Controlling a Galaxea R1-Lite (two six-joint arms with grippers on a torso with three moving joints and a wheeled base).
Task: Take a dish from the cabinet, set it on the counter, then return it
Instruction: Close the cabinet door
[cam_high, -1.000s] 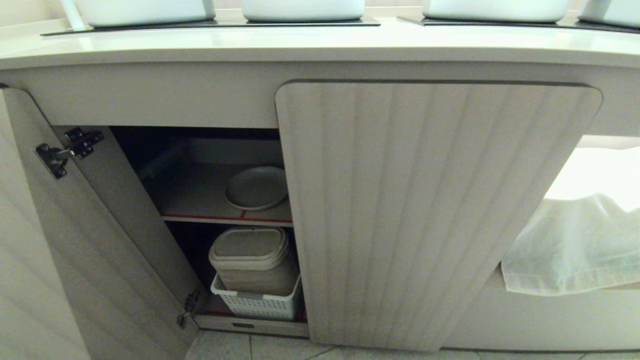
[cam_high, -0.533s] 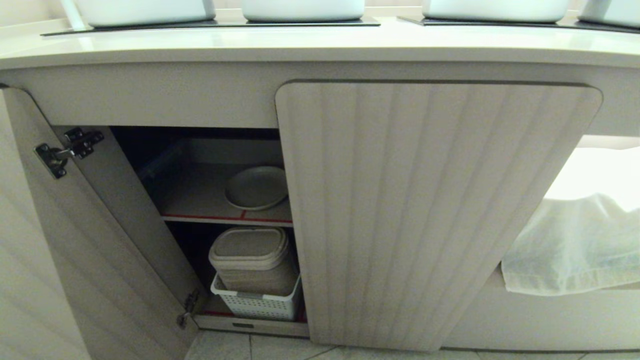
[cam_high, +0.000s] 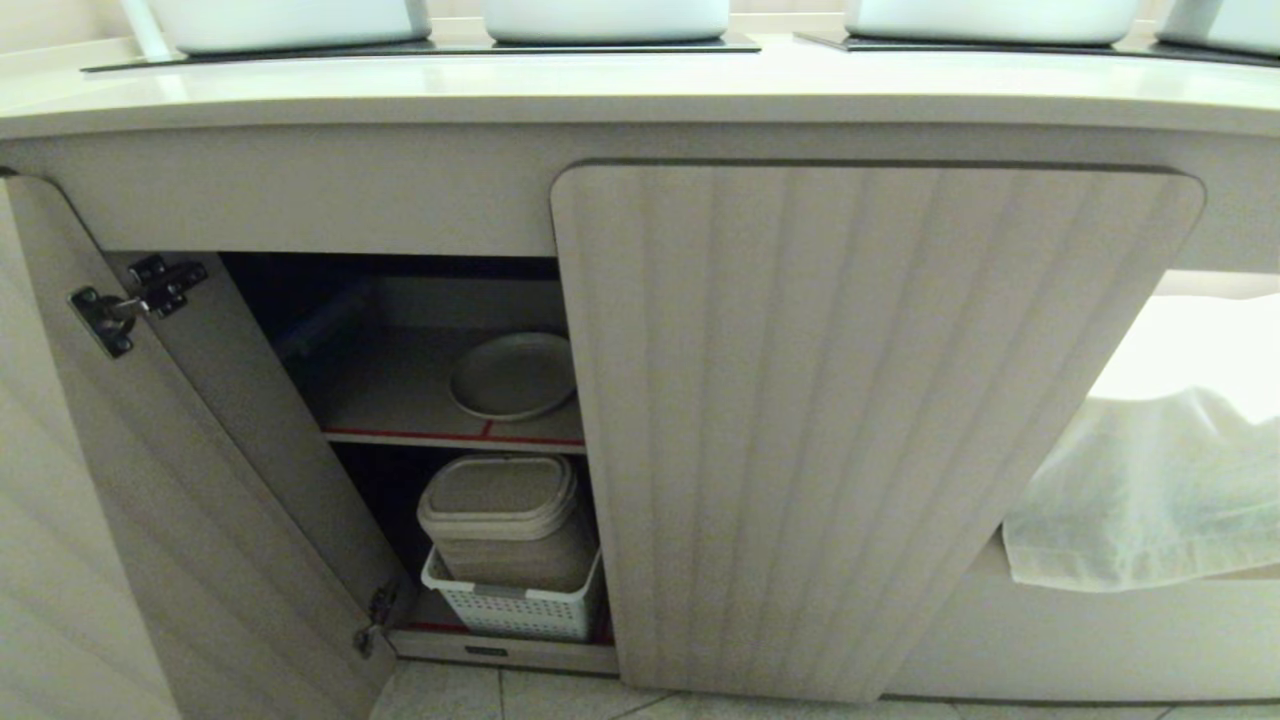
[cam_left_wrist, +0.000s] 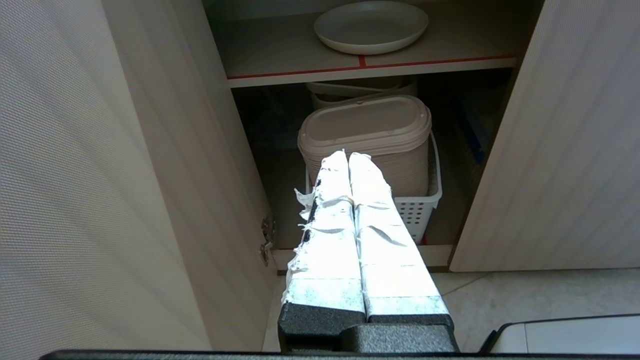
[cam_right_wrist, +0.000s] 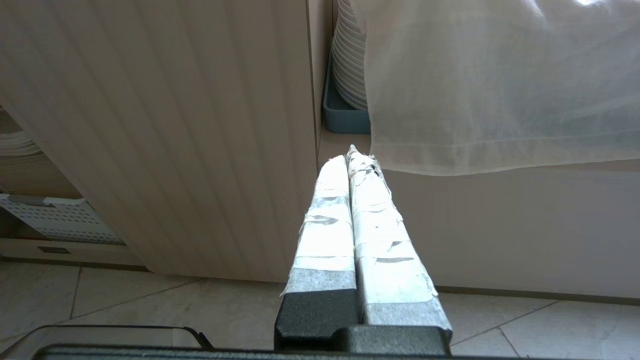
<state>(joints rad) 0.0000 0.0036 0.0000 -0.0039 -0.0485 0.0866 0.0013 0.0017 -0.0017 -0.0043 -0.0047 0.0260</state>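
Note:
The off-white dish (cam_high: 513, 375) (cam_left_wrist: 371, 26) lies flat on the red-edged shelf (cam_high: 400, 436) inside the cabinet, whose left door (cam_high: 150, 520) stands open. The cream counter (cam_high: 640, 95) runs across the top. Neither arm shows in the head view. In the left wrist view my left gripper (cam_left_wrist: 348, 156) is shut and empty, low in front of the open compartment, short of the dish. My right gripper (cam_right_wrist: 350, 156) is shut and empty too, low before the closed middle door (cam_right_wrist: 200, 140).
Under the shelf a beige lidded bin (cam_high: 505, 520) sits in a white perforated basket (cam_high: 510, 605). The closed fluted door (cam_high: 860, 430) hides part of the shelf. A white cloth (cam_high: 1150, 490) hangs at the right, with stacked plates (cam_right_wrist: 347, 55) behind it. White tubs (cam_high: 600, 18) line the counter.

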